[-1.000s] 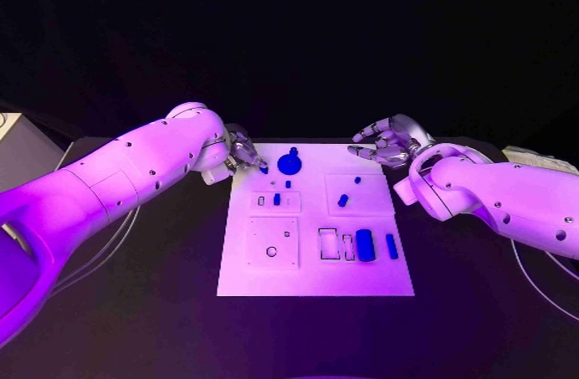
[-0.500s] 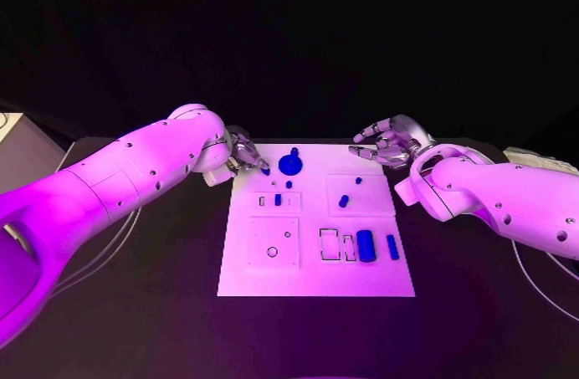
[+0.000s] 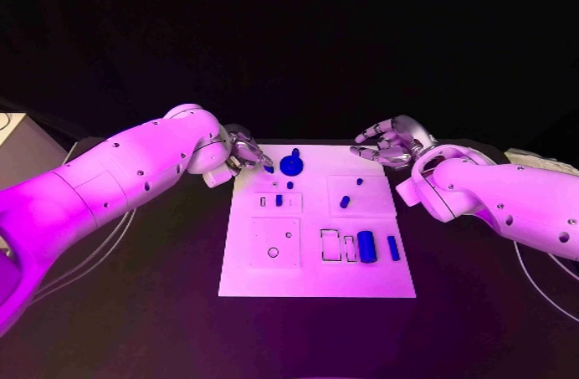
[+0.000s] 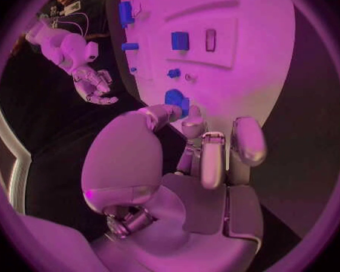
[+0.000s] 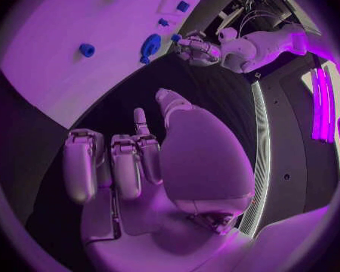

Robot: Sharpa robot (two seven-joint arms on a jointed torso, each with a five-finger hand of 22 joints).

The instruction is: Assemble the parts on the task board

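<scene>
The task board (image 3: 316, 228) lies flat in the middle of the black counter (image 3: 145, 312). At its far edge sits the large blue knob-shaped part (image 3: 291, 164), and compared with a second ago it rests in the same spot, as do the small blue parts (image 3: 344, 201) in the middle row and the thick blue cylinder (image 3: 366, 246) with a slimmer blue bar (image 3: 392, 247) beside it in the near-right row. The whole head view has slid slightly, so the board itself has not moved.

The left robot hand (image 3: 246, 154) has edged a touch closer to the knob-shaped part; its fingertips (image 4: 191, 127) now hang at the board's far-left corner, just beside that part, and whether they touch it cannot be told. It pinches a small blue part at its fingertips.

The right robot hand (image 3: 388, 143) stays off the board's far-right corner, above the counter, released and half-curled, holding nothing.
</scene>
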